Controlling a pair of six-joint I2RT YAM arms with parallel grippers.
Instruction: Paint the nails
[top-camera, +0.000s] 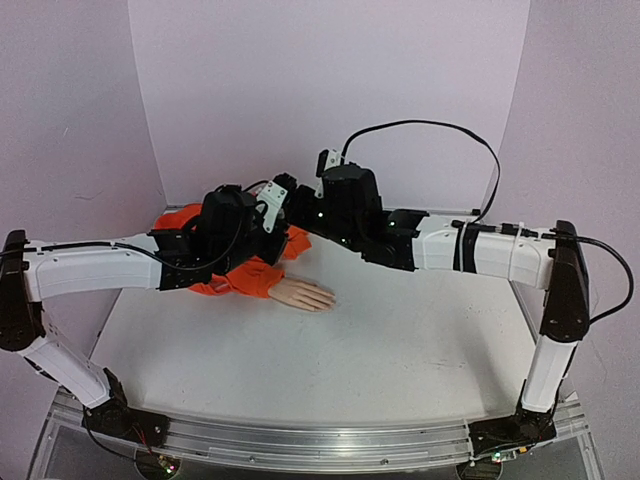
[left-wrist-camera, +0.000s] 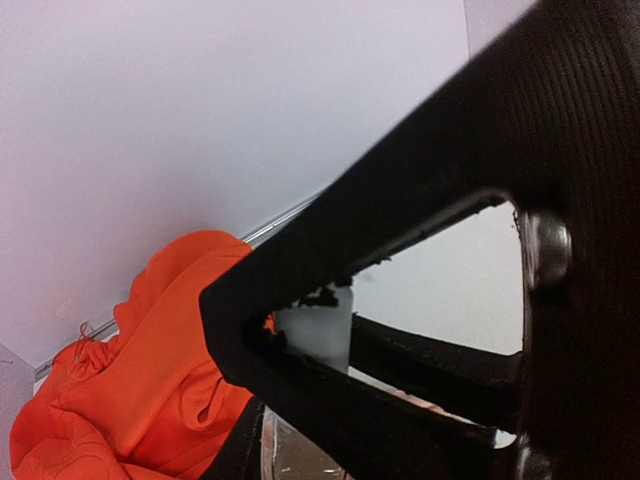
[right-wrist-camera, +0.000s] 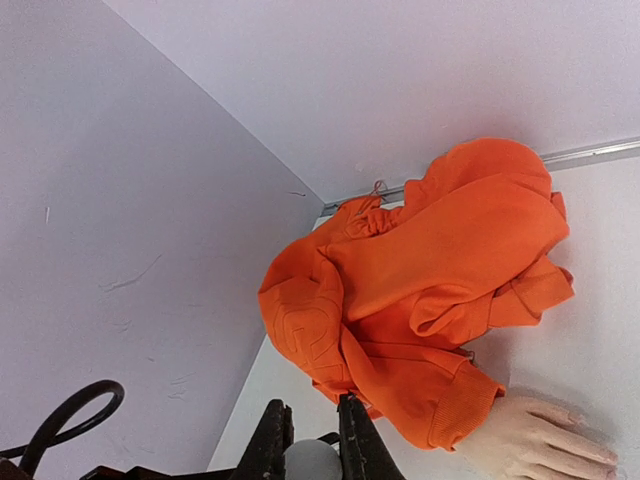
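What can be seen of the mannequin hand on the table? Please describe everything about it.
The mannequin hand is pale peach and smooth, like plastic. It lies flat on the white table, apparently palm down, with its fingers straight and close together. Its wrist disappears into the ribbed cuff of the orange sleeve. Nothing else appears to touch it. The nails are too faint to tell whether they are painted.

An orange top (top-camera: 245, 282) lies in a crumpled heap on the white desk (top-camera: 400, 340), by the far edge and nearer the far left corner. One sleeve points toward the middle of the desk and ends in a ribbed cuff (right-wrist-camera: 458, 405). Pale purple walls (top-camera: 330, 80) stand along the far, left and right edges. A shiny metal rail (top-camera: 320, 445) runs along the near edge
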